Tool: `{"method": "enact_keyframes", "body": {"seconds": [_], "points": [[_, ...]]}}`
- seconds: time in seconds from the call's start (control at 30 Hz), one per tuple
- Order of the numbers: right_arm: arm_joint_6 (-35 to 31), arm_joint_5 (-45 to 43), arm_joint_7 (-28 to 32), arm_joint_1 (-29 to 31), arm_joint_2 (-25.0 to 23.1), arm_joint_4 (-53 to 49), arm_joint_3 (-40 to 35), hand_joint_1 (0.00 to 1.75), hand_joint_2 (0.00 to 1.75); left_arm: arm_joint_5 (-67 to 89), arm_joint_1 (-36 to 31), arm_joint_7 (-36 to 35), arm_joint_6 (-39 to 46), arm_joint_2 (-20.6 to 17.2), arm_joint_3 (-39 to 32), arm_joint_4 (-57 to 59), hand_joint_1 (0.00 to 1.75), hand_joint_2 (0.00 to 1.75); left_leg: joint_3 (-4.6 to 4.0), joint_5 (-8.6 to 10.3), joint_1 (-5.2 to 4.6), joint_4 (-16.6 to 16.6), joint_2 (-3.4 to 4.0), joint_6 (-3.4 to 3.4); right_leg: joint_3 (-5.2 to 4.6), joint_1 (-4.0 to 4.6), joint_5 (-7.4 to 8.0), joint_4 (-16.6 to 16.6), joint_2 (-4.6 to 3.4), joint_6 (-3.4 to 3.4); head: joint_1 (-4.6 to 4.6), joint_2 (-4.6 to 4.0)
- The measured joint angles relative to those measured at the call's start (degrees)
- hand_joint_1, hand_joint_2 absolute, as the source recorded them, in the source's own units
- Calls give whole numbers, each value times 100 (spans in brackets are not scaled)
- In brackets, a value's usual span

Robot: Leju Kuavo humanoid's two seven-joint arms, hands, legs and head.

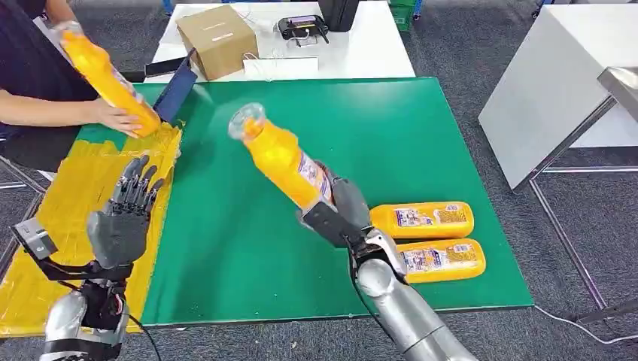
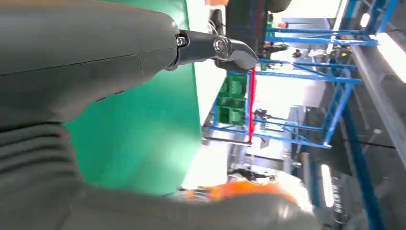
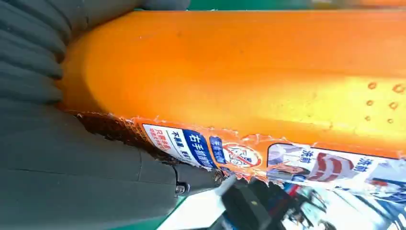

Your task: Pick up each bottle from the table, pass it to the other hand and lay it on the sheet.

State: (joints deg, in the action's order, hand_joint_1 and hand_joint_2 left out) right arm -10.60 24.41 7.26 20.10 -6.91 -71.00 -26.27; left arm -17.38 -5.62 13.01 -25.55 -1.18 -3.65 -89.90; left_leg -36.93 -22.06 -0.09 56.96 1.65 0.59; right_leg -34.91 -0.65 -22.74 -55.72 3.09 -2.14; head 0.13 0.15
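While right hand (image 1: 342, 214) holds 1 bottle (image 1: 282, 156), 2 bottles (image 1: 421, 219) lie on table (image 1: 248, 241)

Person's hand (image 1: 114, 116) over yellow sheet (image 1: 71, 203)

The sheet (image 1: 45, 248) lies along the tabletop's (image 1: 421, 135) left side; two bottles (image 1: 423, 219) lie side by side at right — a box (image 1: 217, 39) stands behind, on another table (image 1: 361, 53).
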Motion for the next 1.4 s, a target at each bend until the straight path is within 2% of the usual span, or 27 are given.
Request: {"method": "enact_keyframes", "body": {"seconds": [0.17, 0.4, 0.87, 1.4], "points": [[417, -8, -109, -102, -24, -898, -96, 175, 175, 142, 52, 90, 157, 221, 468, -426, 0, 175, 0, -5, -2, 0, 0, 5, 0, 0, 1, 1, 0, -2, -2, 0], [589, -109, -177, -93, -85, -1271, -380, 175, 175, 181, 55, 109, 170, 347, 867, -640, 0, 175, 2, -4, 1, -1, 1, 5, 1, 2, 1, -1, 0, -1, -2, 0], [1300, 213, -592, 93, -114, -1267, -1249, 175, 175, 223, 126, 319, -44, 398, 1031, -900, 0, 175, 0, -4, 1, -1, 2, 4, 0, 1, 0, -1, 0, -1, -2, 0], [1556, 573, -796, 332, -81, -1000, -1913, 175, 175, 216, 168, 380, -153, 400, 1027, -935, 0, 175, 0, -4, 1, -1, 1, 5, 1, 1, -1, -1, 1, -1, 0, 0]]}}
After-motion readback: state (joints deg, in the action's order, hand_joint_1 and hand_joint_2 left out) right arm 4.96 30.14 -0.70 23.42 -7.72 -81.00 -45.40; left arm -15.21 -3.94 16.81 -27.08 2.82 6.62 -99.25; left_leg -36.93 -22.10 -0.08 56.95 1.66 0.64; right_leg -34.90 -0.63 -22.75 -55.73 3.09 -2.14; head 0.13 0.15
